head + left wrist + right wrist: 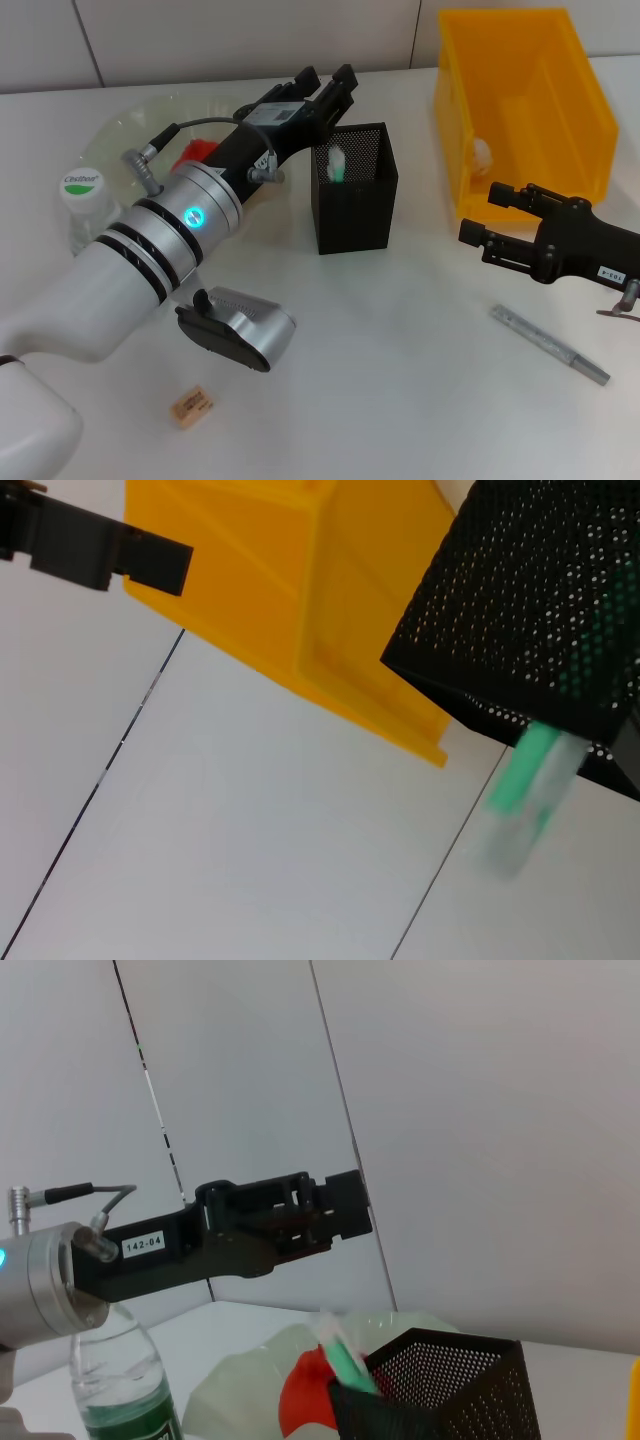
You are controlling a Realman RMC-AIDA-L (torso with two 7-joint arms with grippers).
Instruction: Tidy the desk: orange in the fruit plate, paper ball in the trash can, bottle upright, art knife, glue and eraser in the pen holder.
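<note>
The glue stick [337,163] stands inside the mesh pen holder [352,190]. Above the holder's rim hovers the left end effector [323,80], fingers apart. The right wrist view shows the bottle [118,1380] upright behind the holder; right end effector [478,215] beside the yellow bin [520,100], fingers apart.

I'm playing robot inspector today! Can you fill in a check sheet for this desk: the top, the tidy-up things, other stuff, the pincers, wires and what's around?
Surface: white desk, no spills seen.
Job's things: glue stands in the black mesh pen holder; eraser and art knife lie on the desk; bottle upright; orange on the clear fruit plate, half hidden by the arm; paper ball in the yellow trash can.
Clutter: nothing seen.
Pincers: left pincer above and behind the pen holder, open, empty; right pincer low in front of the trash can, empty.
Cables: grey cable on the left arm.
Surroundings: pale panelled wall.
</note>
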